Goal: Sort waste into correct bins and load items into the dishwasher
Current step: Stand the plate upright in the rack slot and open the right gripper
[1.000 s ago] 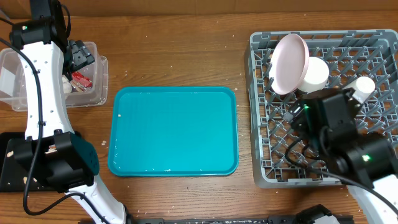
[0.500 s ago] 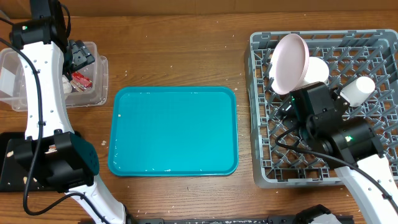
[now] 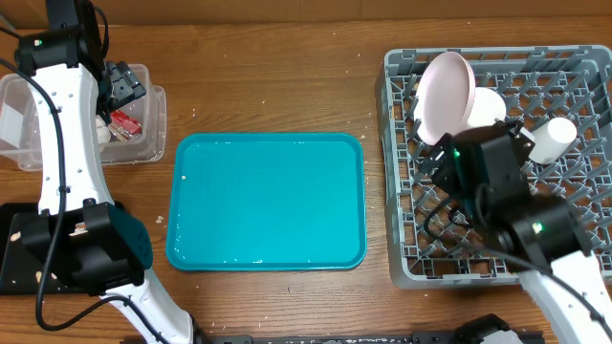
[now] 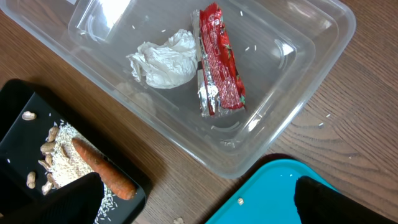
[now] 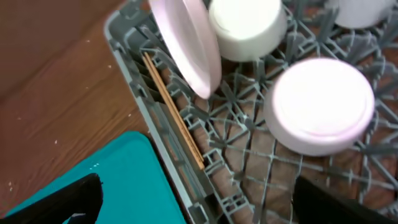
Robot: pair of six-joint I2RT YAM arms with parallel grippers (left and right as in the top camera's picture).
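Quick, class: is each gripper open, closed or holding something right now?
Left gripper: open, holding nothing.
Right gripper: open, holding nothing.

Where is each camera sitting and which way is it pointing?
Overhead: above the table, facing straight down; teal tray, dish rack, left arm, right arm show.
Left wrist: looks down on clear tub and black tray; left pincer open below.
Right wrist: looks down on the rack's corner, plate, chopsticks; right pincer open below.
Shared: all three show the teal tray.
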